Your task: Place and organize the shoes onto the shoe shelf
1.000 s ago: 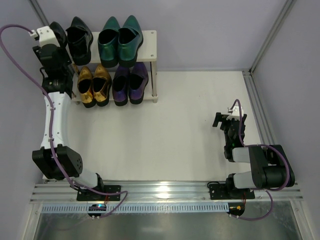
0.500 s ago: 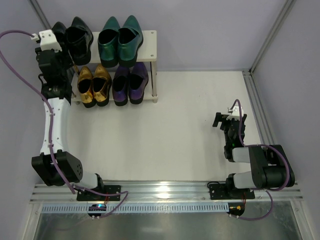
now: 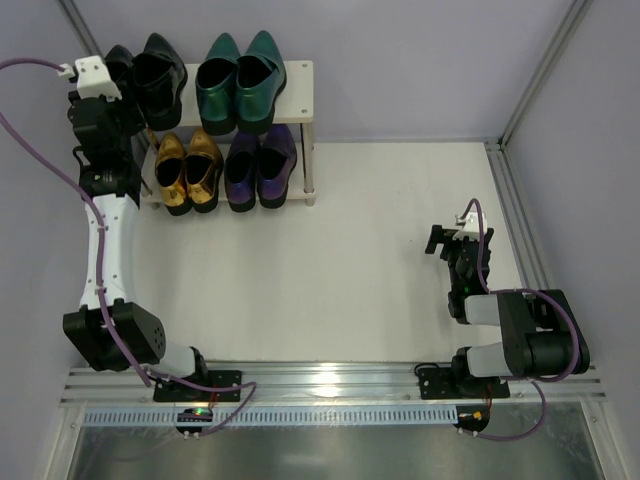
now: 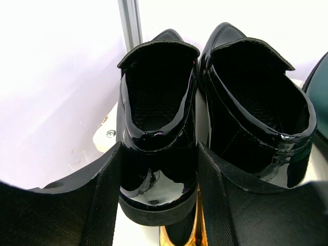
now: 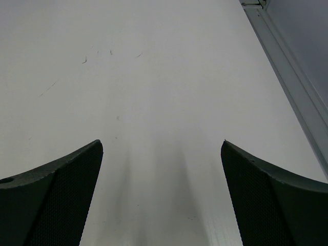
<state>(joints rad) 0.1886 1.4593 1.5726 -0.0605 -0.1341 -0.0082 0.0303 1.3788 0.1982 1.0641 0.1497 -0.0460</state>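
Note:
The shoe shelf (image 3: 297, 88) stands at the far left against the wall. Its top board carries a black pair (image 3: 158, 70) and a green pair (image 3: 240, 70). The lower board carries a gold pair (image 3: 188, 168) and a purple pair (image 3: 262, 165). My left gripper (image 3: 112, 88) reaches to the shelf's left end. In the left wrist view my left gripper (image 4: 159, 154) is shut on the heel of the left black shoe (image 4: 159, 92), one finger against each side. The other black shoe (image 4: 256, 118) sits just right of it. My right gripper (image 3: 448, 240) rests open over bare table (image 5: 161, 148).
The back wall and a metal frame post (image 4: 130, 23) stand close behind the shelf's left end. A gold shoe's back (image 4: 179, 238) shows below the held heel. A metal frame rail (image 3: 520, 215) runs along the table's right side.
My left arm has swung slightly left and toward the wall, carrying the wrist back along the shelf's left end. The right arm has not moved.

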